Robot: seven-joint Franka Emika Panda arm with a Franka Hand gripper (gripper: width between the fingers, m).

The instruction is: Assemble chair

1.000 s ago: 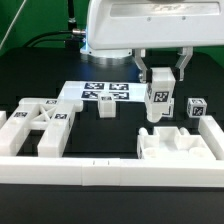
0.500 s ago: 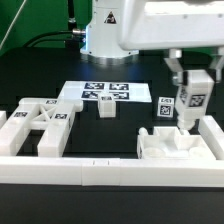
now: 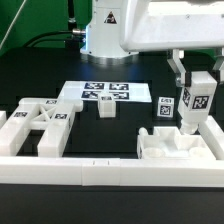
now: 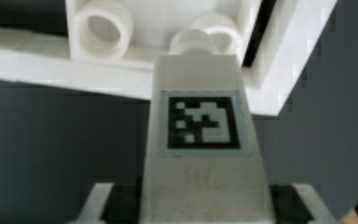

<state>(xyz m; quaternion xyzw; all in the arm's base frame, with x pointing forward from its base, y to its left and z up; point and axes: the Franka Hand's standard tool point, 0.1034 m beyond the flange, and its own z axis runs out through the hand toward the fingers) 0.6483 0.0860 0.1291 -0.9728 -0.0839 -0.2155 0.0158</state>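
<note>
This is looking like a robotics lab, set up as a test rig. A white robot arm is standing at the back of a bare black desk, with a cable trailing beside its base. A marker board printed with black-and-white tags is lying flat on the desk. The chunky white chair pieces are wearing the same square tags, as for camera tracking. Long white border rails are fencing the work area in front.
</note>
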